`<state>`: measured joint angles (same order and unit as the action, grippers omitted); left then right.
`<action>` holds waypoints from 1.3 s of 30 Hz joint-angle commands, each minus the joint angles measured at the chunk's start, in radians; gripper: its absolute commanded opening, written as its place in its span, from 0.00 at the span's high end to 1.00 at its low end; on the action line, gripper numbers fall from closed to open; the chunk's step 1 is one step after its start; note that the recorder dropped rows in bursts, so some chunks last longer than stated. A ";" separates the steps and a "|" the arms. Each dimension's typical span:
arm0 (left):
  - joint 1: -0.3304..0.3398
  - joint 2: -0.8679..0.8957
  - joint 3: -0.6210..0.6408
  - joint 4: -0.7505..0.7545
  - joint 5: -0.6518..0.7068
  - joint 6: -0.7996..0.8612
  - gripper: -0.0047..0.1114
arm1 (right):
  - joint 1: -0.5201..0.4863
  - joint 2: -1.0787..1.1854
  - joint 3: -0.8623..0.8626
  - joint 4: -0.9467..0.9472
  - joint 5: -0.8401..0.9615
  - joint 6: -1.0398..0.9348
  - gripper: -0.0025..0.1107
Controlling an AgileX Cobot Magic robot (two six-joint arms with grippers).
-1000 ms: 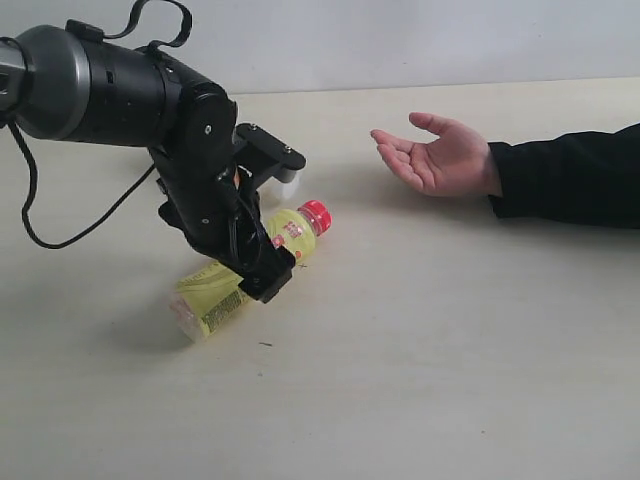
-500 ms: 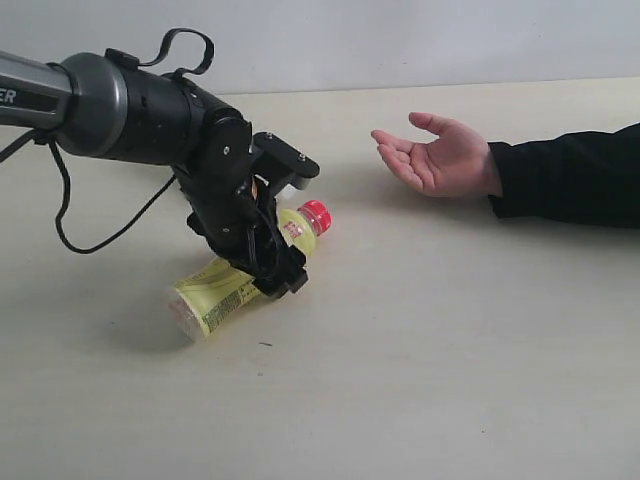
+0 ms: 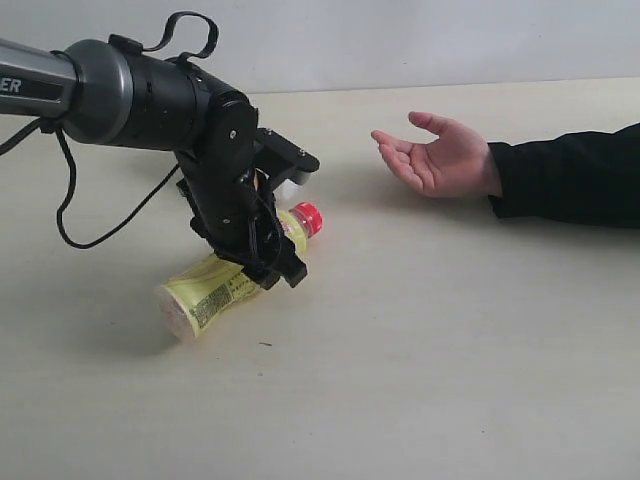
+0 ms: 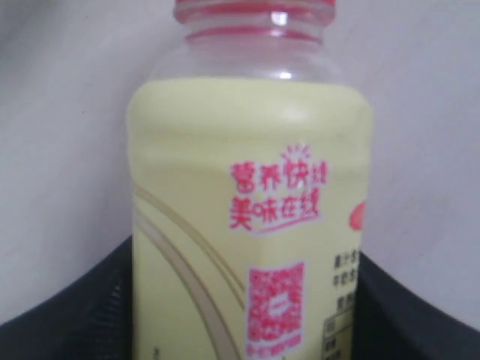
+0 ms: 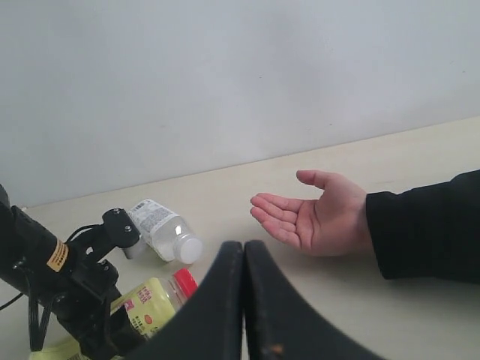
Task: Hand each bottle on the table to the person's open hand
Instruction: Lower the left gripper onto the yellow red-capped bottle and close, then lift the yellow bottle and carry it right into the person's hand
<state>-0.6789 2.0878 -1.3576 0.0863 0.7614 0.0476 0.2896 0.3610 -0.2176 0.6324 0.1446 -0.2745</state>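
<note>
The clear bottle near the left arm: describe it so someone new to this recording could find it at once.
On the pale table, find the left gripper closed on the yellow bottle. Just beyond it, toward the wall, lies the clear bottle on its side. Unlike its yellow, red-capped neighbour, it is see-through with a white cap and white label.

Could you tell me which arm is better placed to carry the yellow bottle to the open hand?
Left. The left end effector straddles the yellow bottle lying on the table, with the person's open hand across from it. The right end effector is shut, empty and away from the bottle.
</note>
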 commanded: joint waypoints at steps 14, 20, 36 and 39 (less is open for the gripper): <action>-0.177 -0.173 -0.035 -0.011 0.016 -0.261 0.96 | 0.000 -0.006 0.003 -0.002 -0.011 -0.001 0.98; -0.262 -0.169 -0.167 -0.011 -0.071 -0.408 0.96 | 0.000 -0.006 0.003 -0.002 -0.011 -0.001 0.98; -0.239 0.117 -0.707 -0.011 -0.127 -0.611 0.96 | 0.000 -0.006 0.003 -0.002 -0.011 -0.001 0.98; -0.209 0.184 -0.752 -0.013 -0.182 -0.682 0.96 | 0.000 -0.006 0.003 -0.002 -0.011 -0.001 0.98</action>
<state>-0.9182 2.2127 -2.0677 0.0748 0.6334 -0.5670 0.2896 0.3610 -0.2176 0.6324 0.1428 -0.2745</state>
